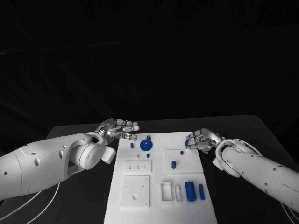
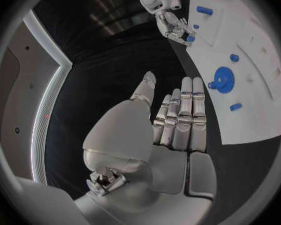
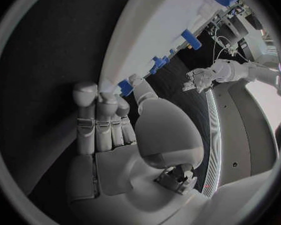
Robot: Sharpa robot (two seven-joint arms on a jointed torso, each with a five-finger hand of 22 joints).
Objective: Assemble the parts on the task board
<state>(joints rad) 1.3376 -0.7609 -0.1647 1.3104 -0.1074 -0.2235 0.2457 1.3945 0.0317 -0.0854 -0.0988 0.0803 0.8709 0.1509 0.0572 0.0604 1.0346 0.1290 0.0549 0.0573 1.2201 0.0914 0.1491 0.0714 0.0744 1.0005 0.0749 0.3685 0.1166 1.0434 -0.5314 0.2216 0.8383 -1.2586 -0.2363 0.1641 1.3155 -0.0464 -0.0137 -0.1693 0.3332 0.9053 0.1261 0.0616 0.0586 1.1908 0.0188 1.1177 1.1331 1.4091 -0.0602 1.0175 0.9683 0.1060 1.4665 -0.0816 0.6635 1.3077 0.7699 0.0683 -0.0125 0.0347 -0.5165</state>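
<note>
Parts (image 1: 190, 191) lie on task board (image 1: 156, 207); left hand (image 1: 117, 128) fingers spread, right hand (image 1: 202, 139) open around blue part (image 1: 188, 142).

Bare table (image 1: 68, 133) at 9 o'clock of board (image 1: 156, 205); left hand (image 1: 117, 129) blocks its 11 o'clock corner, right hand (image 1: 202, 139) its 1 o'clock edge.

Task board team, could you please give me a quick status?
Left hand open beside task board. Right hand is open around a small blue part at the board's edge. Nothing in the way.
</note>
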